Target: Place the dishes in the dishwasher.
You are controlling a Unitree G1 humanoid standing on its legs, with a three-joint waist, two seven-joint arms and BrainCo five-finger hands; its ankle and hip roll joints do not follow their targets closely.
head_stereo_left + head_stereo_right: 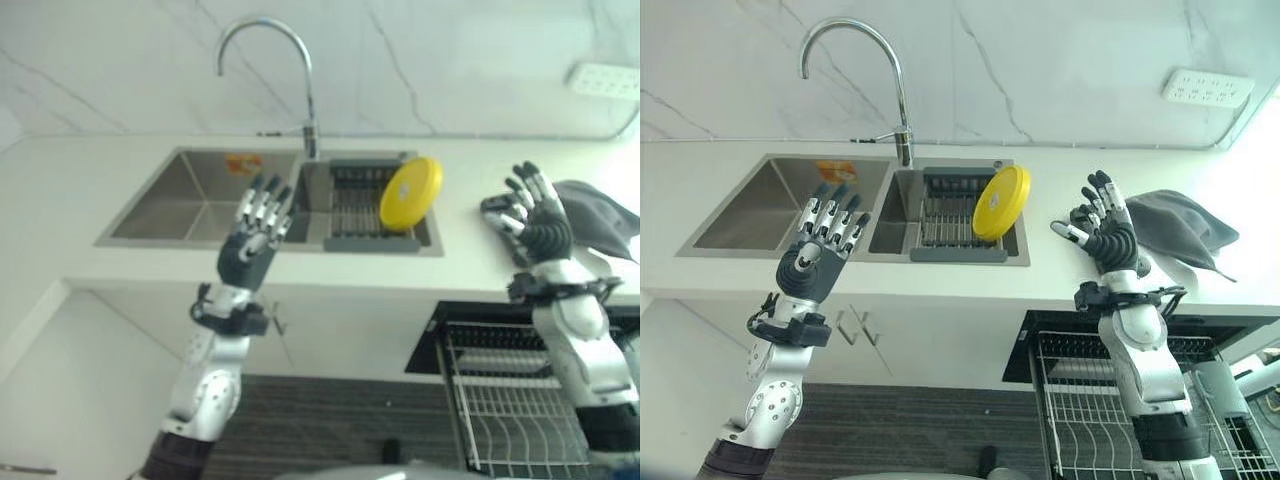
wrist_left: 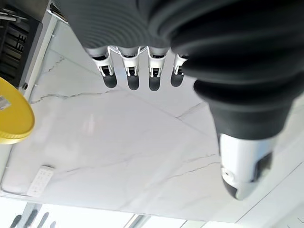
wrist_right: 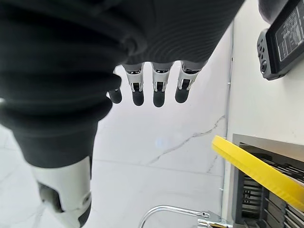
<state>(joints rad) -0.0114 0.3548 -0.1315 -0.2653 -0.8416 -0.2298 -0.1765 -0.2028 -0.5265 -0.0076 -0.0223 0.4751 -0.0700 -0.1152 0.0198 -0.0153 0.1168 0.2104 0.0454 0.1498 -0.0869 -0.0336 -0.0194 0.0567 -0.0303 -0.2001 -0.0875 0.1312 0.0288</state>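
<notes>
one dish was in play. nearest the robot, the dishwasher rack (image 1: 1120, 400) stood pulled out below the worktop (image 1: 940, 280) edge on the right side, its white wire tines bare as far as could be seen.

above it, both hands were raised in front of the worktop, holding nothing. left hand (image 1: 818, 250) hung before the sink (image 1: 750, 215), fingers straight and spread, palm toward the camera. right hand (image 1: 1103, 235) was up over the worktop to the right of the sink, fingers likewise extended and relaxed; both wrist views confirmed straight fingers with nothing between them and the thumb.

farther back, the yellow plate (image 1: 1000, 203) stood on edge in the dark drying rack (image 1: 950, 225) set in the sink's right basin, leaning against the rack's right end with its top rim tipped to the right. flat face turned roughly toward the left hand and slightly upward; the disc's plane ran near to far, so its thin axis lay left to right. a grey cloth (image 1: 1180, 228) lay on the worktop just behind the right hand. the tap (image 1: 855, 70) arched behind the sink against the marble wall.

handling judgement: plate looked like rigid moulded plastic, light, not fragile, surface smooth and possibly wet, so likely slippery. best hold seemed a pinch across the exposed upper rim, thumb on one face and fingers on the other. right hand was nearer both plate and dishwasher rack.
</notes>
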